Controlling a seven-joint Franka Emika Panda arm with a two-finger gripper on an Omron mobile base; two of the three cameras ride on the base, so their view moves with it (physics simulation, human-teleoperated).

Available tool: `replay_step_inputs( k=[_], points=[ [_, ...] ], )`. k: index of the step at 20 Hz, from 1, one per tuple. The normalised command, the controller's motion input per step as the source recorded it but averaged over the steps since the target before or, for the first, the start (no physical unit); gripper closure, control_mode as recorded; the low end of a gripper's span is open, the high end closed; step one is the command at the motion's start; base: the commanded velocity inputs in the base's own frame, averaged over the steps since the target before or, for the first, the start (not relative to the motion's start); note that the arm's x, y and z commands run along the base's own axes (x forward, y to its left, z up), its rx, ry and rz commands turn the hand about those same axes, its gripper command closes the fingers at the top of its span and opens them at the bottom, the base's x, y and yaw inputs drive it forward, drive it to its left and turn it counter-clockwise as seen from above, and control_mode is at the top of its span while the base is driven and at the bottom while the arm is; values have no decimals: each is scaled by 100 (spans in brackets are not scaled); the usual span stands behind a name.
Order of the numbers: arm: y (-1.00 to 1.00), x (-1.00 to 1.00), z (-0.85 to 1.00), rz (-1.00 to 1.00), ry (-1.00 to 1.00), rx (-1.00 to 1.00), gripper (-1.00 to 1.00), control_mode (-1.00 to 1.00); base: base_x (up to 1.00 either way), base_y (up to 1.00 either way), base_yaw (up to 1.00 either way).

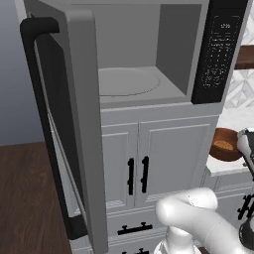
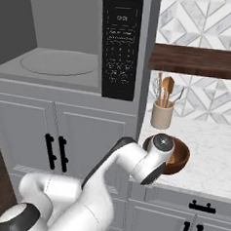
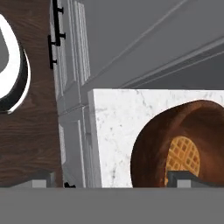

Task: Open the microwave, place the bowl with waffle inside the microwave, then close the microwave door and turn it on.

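Observation:
The microwave (image 1: 149, 49) stands with its door (image 1: 82, 124) swung wide to the left, black bar handle (image 1: 42, 124) outward; the light cavity and round turntable (image 1: 126, 82) are bare. The reddish-brown bowl (image 3: 153, 144) sits on the marble counter (image 3: 113, 127) right of the microwave, with the golden waffle (image 3: 183, 155) inside it. My gripper (image 3: 114, 180) hovers above the bowl's near rim, open: one fingertip (image 3: 192, 179) is over the bowl's inside and the other lies outside it, past the counter edge. In the right base view my wrist hides part of the bowl (image 2: 179, 158).
The black keypad panel (image 2: 120, 44) is on the microwave's right side. A beige utensil holder (image 2: 162, 115) stands behind the bowl, below a dark wooden shelf (image 2: 199, 61). Grey cabinet doors with short black handles (image 1: 138, 174) are below the microwave. The open door juts out at the left.

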Motion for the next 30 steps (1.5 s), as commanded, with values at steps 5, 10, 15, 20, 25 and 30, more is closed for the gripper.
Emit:
replay_step_inputs(
  k=[5, 10, 15, 20, 25, 30],
  points=[
    [-67, 61, -11, 17, 0, 13, -100, -100, 0, 0, 0],
    [-33, 45, 0, 14, 0, 9, -100, -100, 0, 0, 0],
    [-3, 39, -3, 4, 0, 1, -100, -100, 0, 0, 0],
    [0, 14, -35, 0, 0, 0, -100, -100, 0, 0, 0],
    [2, 0, -49, 0, 0, -3, -100, -100, 0, 0, 0],
    [13, 0, -31, 0, 0, -2, -100, -100, 0, 0, 0]
  ],
)
